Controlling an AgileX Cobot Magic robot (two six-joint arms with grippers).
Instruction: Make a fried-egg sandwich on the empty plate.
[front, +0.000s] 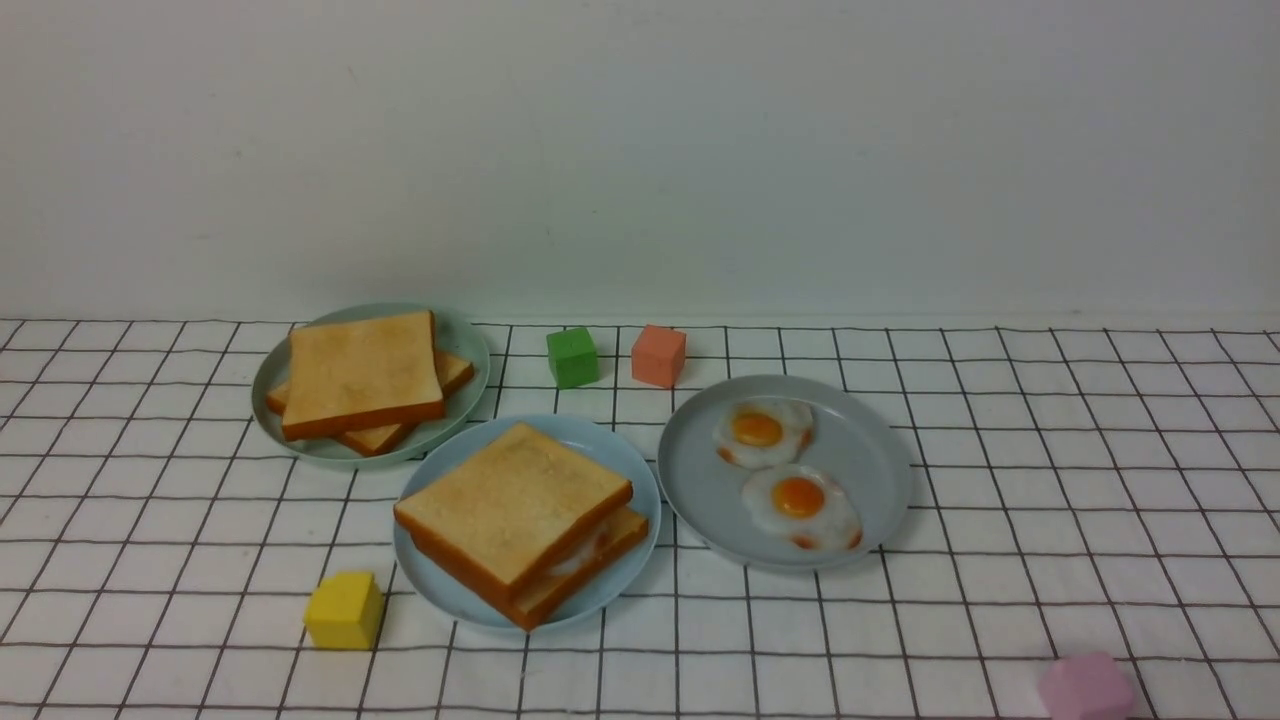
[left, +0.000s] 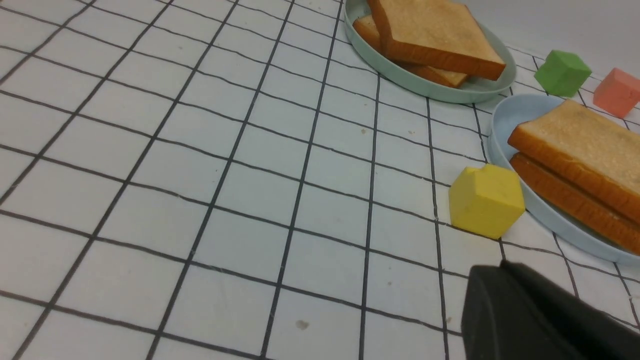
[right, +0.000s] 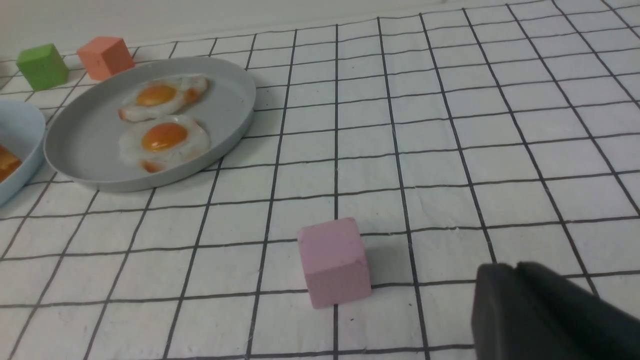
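In the front view, find the fried-egg sandwich on the blue plate, left of the middle of the table, short of its far edge. Notice egg white between two slices, with the upper one askew. Judge as light, with fairly firm bread and a smooth, perhaps slippery egg; if adjusting, pinch the upper slice by opposite crusts, gently, without dragging the filling. Toward the table's far edge, see two plain toast slices crossed in the green plate; to the right, two fried eggs in the grey plate.

In the left wrist view, see the left gripper with tips together, gripping nothing, and beyond it the stacked crusts inside the blue rim.

In the right wrist view, see part of the right gripper; cannot tell whether parted or closed. Judge the sandwich as assembled.
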